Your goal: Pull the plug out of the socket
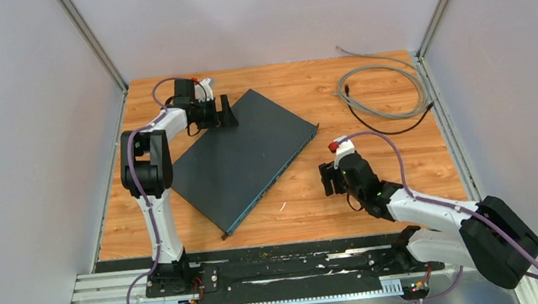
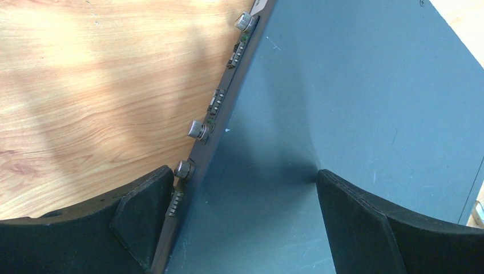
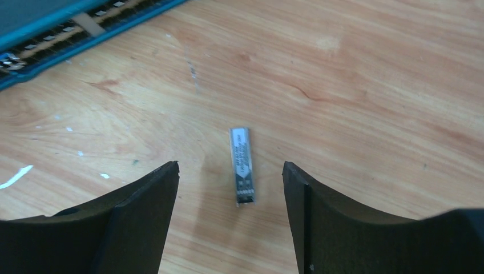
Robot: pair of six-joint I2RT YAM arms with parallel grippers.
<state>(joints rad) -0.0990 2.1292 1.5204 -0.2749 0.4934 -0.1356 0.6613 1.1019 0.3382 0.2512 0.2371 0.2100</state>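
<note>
**Status: extraction pending, release pending.**

1. Right claw (image 3: 229,171): the jaws stand wide and hold nothing. It hovers low over the bench (image 1: 406,174), near the front of the arms.
2. Loose module: a small, slim metal module. It lies flat on the bench between the right claw's fingers and touches neither. It is apart from the network switch (image 1: 244,159), so it is not the plug still to be pulled.
3. Port row (image 3: 51,43): the teal front face of the switch sits beyond the module and is cut off at the upper left of the right wrist view.
4. Left claw (image 1: 227,113): the jaws stand wide and straddle the far rear edge of the switch. One finger is beside the rear panel with its thumbscrews (image 2: 197,130); the other is over the top cover. It appears to brace the unit and grips nothing.
5. Cable coil (image 1: 385,93): it lies loose at the far right corner and is not connected to the switch.

**Remaining work:** move the right claw to the port row, close it on the plug and pull the plug out.

**Not determinable:**
- which socket holds the plug;
- the loose module's label text, which is too small to read;
- whether the left fingers press on the switch or only sit close to it.
</note>
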